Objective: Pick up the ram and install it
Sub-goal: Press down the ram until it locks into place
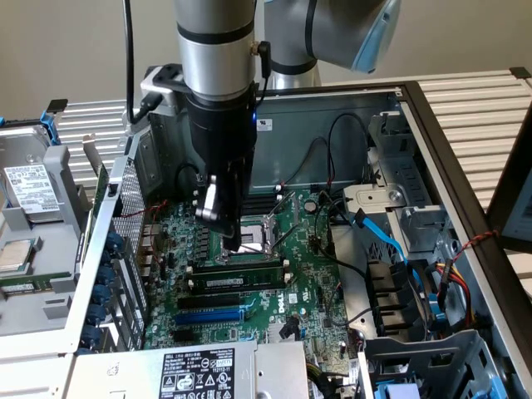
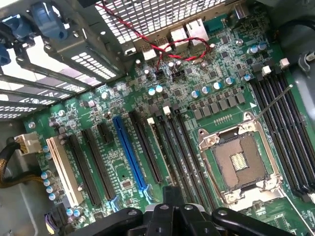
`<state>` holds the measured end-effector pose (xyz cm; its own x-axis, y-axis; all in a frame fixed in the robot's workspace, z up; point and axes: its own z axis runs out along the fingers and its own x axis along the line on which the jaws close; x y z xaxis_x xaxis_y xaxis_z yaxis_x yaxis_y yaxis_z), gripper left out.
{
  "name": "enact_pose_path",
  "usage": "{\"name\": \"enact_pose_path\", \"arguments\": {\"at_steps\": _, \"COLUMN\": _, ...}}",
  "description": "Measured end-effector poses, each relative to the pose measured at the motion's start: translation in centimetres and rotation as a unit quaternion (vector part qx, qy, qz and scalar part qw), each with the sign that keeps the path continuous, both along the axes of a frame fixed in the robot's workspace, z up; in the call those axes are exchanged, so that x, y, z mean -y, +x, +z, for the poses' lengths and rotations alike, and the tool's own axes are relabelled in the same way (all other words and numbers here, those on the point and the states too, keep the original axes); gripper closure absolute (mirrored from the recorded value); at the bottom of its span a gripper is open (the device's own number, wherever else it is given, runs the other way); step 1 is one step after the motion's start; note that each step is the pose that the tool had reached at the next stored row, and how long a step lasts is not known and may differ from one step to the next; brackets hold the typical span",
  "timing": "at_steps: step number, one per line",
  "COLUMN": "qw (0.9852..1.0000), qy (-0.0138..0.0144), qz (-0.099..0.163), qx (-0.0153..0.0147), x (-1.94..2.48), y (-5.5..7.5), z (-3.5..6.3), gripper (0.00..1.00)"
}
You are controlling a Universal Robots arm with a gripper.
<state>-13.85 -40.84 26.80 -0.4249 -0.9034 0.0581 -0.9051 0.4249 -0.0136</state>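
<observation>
One ram (image 1: 239,274), one gripper (image 1: 235,246) (shut)

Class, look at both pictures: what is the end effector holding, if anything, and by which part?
Nothing is held. The end effector is shut with nothing in it, just above the ram, which already sits in a slot on the motherboard.

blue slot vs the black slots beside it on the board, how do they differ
The blue slot is bright blue; the black slots are black. The blue slot stands alone among darker ones; the black slots run as a close group next to the open processor socket. All are long, narrow and parallel.
</observation>
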Motion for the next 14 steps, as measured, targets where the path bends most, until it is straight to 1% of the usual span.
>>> {"name": "enact_pose_path", "arguments": {"at_steps": 4, "qw": 0.9995, "qy": 0.0000, "qz": -0.031, "qx": 0.0000, "x": 0.00, "y": 0.00, "z": -0.08, "gripper": 0.90}}
{"name": "enact_pose_path", "arguments": {"at_steps": 7, "qw": 0.9985, "qy": 0.0000, "qz": -0.055, "qx": 0.0000, "x": 0.00, "y": 0.00, "z": -0.13, "gripper": 0.90}}
{"name": "enact_pose_path", "arguments": {"at_steps": 11, "qw": 0.9964, "qy": 0.0000, "qz": -0.085, "qx": 0.0000, "x": 0.00, "y": 0.00, "z": -0.18, "gripper": 0.90}}
{"name": "enact_pose_path", "arguments": {"at_steps": 14, "qw": 0.9942, "qy": 0.0000, "qz": -0.108, "qx": 0.0000, "x": 0.00, "y": 0.00, "z": -0.21, "gripper": 0.90}}
